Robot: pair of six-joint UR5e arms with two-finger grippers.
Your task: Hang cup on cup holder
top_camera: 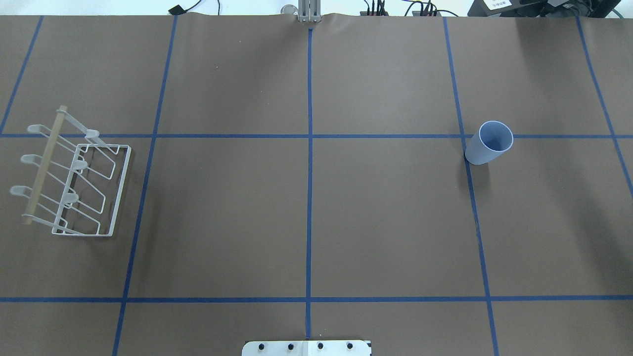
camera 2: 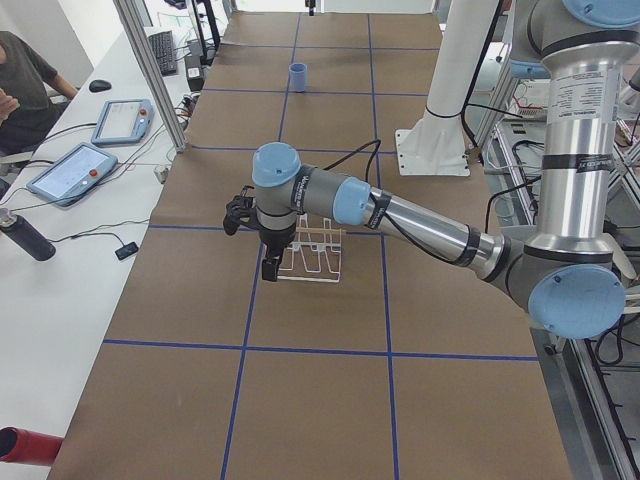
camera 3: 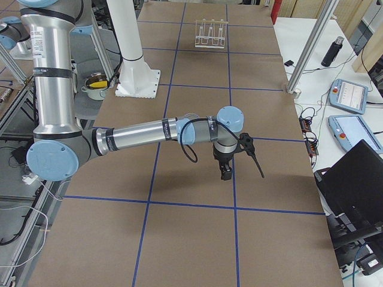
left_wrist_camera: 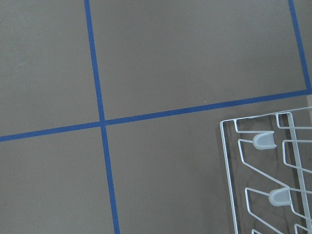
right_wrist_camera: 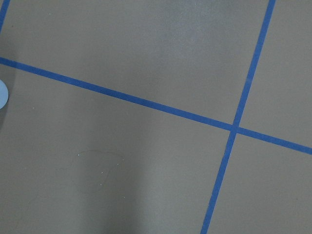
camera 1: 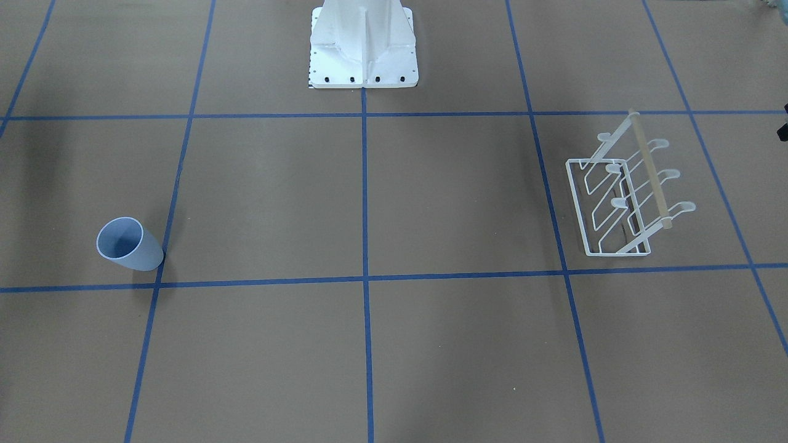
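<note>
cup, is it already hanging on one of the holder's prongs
No, the cup stands upright on the table, far across from the cup holder, whose prongs are all bare.

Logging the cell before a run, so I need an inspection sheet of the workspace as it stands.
Surface: brown mat with blue tape grid, flat.
Job's things: cup upright on the robot's right; cup holder on its left, prongs bare.
Clutter: nothing seen.
Grippers: left gripper hangs by the cup holder, right gripper over bare mat; left jaws open, right jaws cannot be judged.
Cables: cables at the far edge.
Surroundings: pendants, seated person.
</note>
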